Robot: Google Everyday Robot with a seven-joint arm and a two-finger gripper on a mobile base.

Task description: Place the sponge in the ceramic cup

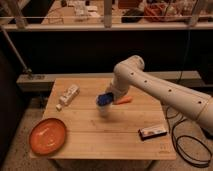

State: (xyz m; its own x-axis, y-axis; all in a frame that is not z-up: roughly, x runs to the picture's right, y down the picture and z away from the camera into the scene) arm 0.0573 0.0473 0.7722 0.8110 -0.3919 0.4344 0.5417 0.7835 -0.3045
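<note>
one white arm (160,92) reaches in over the wooden desk (125,142) from about 3 o'clock, bends at a thick elbow near 12 o'clock and drops toward the middle of the top. its gripper (106,99) hangs just left of the desk's centre, right over the cup (103,111). the sponge (104,98) shows as a dark-blue patch at the tip of the gripper, directly above the cup's mouth and touching or almost touching its rim; most of it is above the rim. i cannot tell whether the jaws are closed on the sponge or apart, since the wrist covers them. the cup stands upright, pale against the wood. at 3 o'clock from the cup, just beside the wrist, a small orange stick (123,100) lies flat. a white bottle (68,95) lies on its side toward 10 o'clock, well apart from the cup. an orange plate (47,136) sits at 8 o'clock by the desk's corner. a black-and-white packet (153,131) lies flat at 4 o'clock, near the front edge. a dark cable (186,146) loops on the floor past the 4 o'clock corner.
</note>
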